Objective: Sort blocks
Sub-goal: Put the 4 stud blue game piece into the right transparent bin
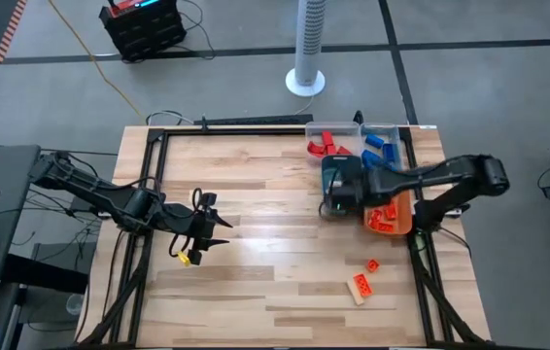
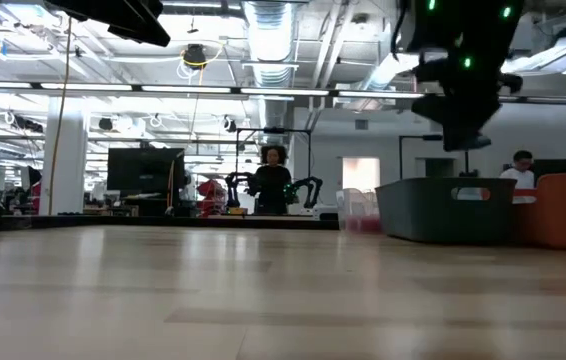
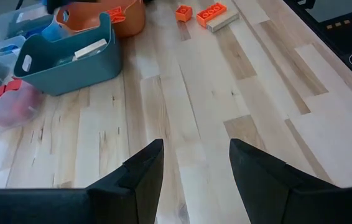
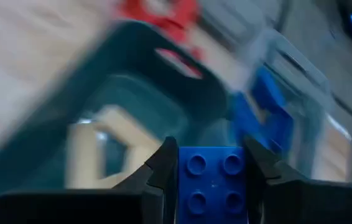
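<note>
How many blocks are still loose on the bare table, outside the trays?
3: a small orange block on its own, plus an orange block lying against a tan block, all near the table's front right. The right arm may hide others.

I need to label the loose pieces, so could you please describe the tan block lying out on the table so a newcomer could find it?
Start at the orange tray on the table's right side, then look toward the near edge, where three pieces lie loose. The tan block is the longer, pale wooden bar with an orange brick right against it; the small orange block beside it lies alone.
</note>
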### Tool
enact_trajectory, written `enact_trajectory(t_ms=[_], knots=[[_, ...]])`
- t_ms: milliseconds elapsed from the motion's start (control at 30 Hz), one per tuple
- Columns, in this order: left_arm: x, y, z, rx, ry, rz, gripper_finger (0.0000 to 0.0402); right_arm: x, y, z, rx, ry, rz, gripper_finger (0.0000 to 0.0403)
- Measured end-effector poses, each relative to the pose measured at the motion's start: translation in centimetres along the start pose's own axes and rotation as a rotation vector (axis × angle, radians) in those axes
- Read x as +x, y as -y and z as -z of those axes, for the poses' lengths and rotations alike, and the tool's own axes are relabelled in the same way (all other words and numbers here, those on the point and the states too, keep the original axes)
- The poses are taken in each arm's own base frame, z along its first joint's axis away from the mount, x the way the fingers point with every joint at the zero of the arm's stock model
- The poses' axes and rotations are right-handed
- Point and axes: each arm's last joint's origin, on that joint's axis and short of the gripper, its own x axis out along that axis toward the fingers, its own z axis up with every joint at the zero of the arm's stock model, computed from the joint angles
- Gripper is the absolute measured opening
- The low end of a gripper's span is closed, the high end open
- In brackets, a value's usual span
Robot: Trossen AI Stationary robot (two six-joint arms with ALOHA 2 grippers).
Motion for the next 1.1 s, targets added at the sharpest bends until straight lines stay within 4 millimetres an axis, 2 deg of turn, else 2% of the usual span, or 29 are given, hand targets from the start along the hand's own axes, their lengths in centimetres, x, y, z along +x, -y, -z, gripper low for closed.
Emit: enact_trajectory(t_ms=[100,333,600,867,1100], knots=[[0.0,0.0,0.1,0.002,-0.009,0.001,0.0179,2.3,2.1,-0.2,0.09,-0.057,0.07,0.0119],[0.0,0.0,0.1,0.013,-0.014,0.001,0.0179,7.2,5.7,-1.4,0.164,-0.147,0.182,0.0119],[0.0,0.0,0.1,0.015,-0.012,0.001,0.0179,11.4,8.9,-3.6,0.235,-0.135,0.174,0.0119],[0.0,0.0,0.1,0.015,-0.014,0.001,0.0179,15.7,11.0,-4.1,0.309,-0.227,0.178,0.0119],[0.0,0.0,0.4,0.023,-0.041,0.003,0.0179,18.5,10.9,-3.8,0.306,-0.291,0.136,0.012]])
